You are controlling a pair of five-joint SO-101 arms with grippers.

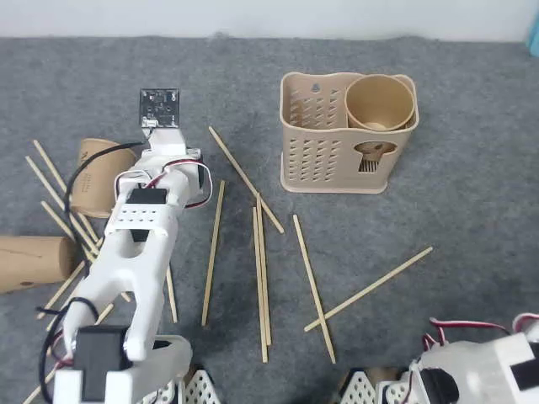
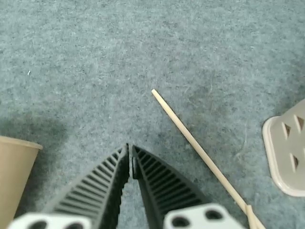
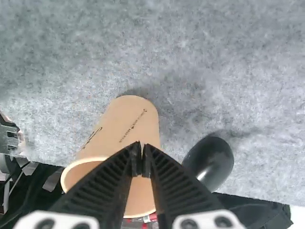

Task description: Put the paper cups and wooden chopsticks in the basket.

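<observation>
Left gripper (image 2: 129, 147): hanging closed and empty over grey fuzzy tabletop (image 2: 95, 57), beside one thin wooden chopstick (image 2: 190, 138). Right gripper (image 3: 141, 145): hovering closed above lying brown paper cup (image 3: 126, 129), rim partly hidden, side print too small to read. Beige perforated plastic basket (image 1: 337, 160) holding one tan paper cup (image 1: 379, 101); another cup (image 1: 29, 263) lying cut off at edge.

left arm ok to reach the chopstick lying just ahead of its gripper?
Probably yes. The chopstick lies flat on bare carpet close beside the left gripper, with nothing between them. The gripper is shut, so it would need to open first.
</observation>
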